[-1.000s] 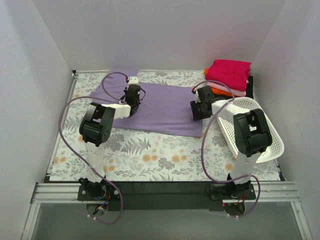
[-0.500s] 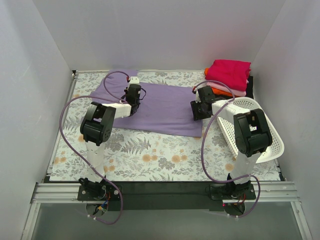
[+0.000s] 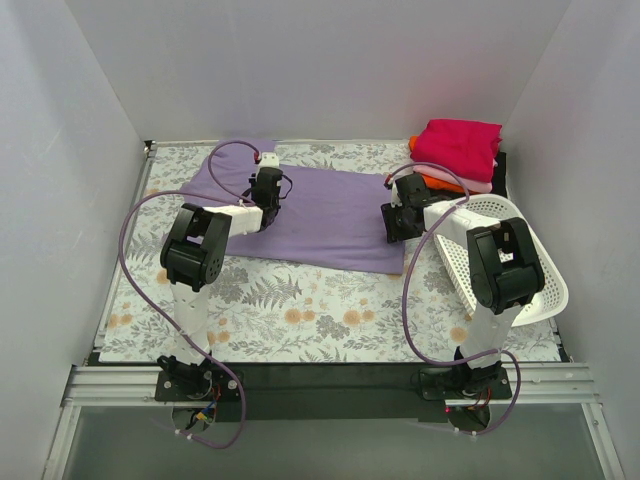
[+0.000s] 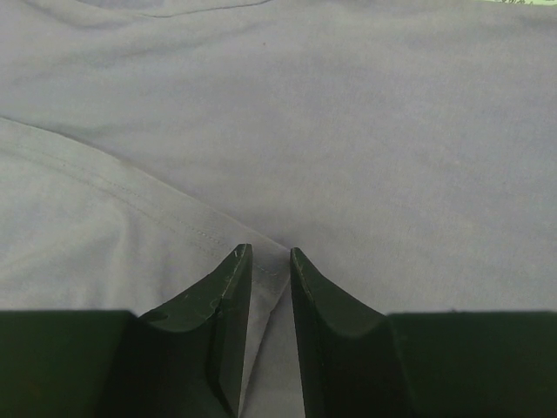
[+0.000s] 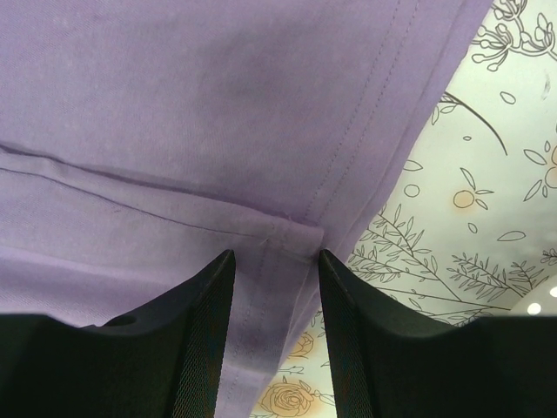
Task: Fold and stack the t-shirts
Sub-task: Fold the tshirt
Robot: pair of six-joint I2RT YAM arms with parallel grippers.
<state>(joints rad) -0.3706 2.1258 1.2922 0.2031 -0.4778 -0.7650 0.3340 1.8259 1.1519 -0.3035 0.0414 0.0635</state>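
The lavender t-shirt (image 3: 330,215) lies spread flat across the middle of the table. My left gripper (image 3: 266,196) rests low on its left part. Its jaws stand narrowly open, and a stitched fold of the cloth (image 4: 265,270) runs up between the fingertips (image 4: 235,261). My right gripper (image 3: 396,226) sits at the shirt's right edge, open, its fingers (image 5: 218,270) straddling the hem corner (image 5: 300,235), with the table print showing between them lower down. A stack of folded t-shirts (image 3: 458,150) stands at the back right, magenta on top, with pale pink, orange and black edges beneath.
A white lattice basket (image 3: 505,265) lies tipped on its side along the right edge, right behind my right arm. The floral tablecloth (image 3: 320,315) covers the table. White walls close in on the left, back and right.
My left gripper has stayed in place, and the shirt's left sleeve has not shifted. The right arm has held still.
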